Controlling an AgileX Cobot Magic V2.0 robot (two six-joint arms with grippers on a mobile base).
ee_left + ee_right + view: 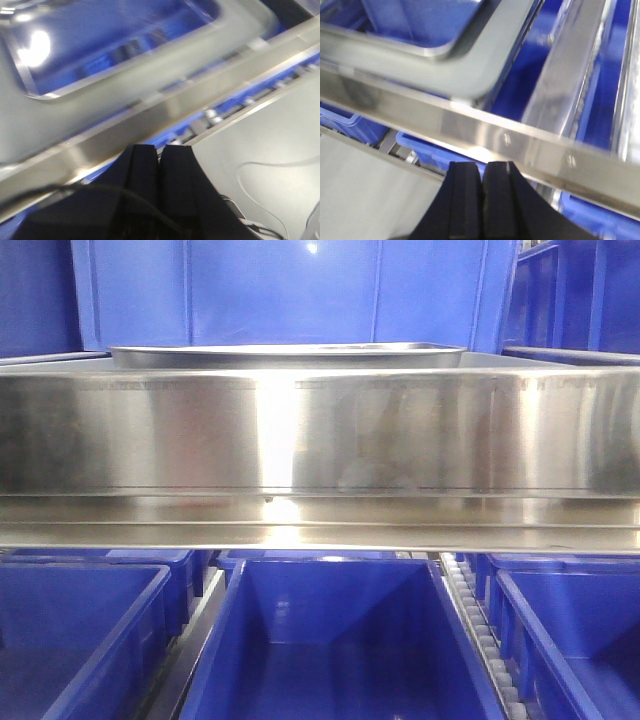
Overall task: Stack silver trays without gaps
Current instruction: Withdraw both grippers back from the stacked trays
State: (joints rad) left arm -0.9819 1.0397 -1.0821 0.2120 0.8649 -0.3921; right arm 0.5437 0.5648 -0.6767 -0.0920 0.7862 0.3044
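Note:
A silver tray point(287, 353) rests on the upper shelf behind the broad steel rail; only its thin rim shows in the front view. From the left wrist the tray point(150, 65) fills the upper left, its shiny bottom reflecting blue. My left gripper point(160, 148) is shut and empty, below the rail and short of the tray. The right wrist view shows the tray's rounded corner point(470, 70) at the top. My right gripper point(483, 165) is shut on nothing, just under the rail. Whether one tray or a stack lies there cannot be told.
A mirror-like steel shelf rail point(320, 435) with screws spans the front view. Blue bins point(330, 640) sit on the lower level, with roller tracks point(480, 630) between them. More blue bins point(300, 290) stand behind the tray. A grey flat surface point(270, 150) lies beside the left gripper.

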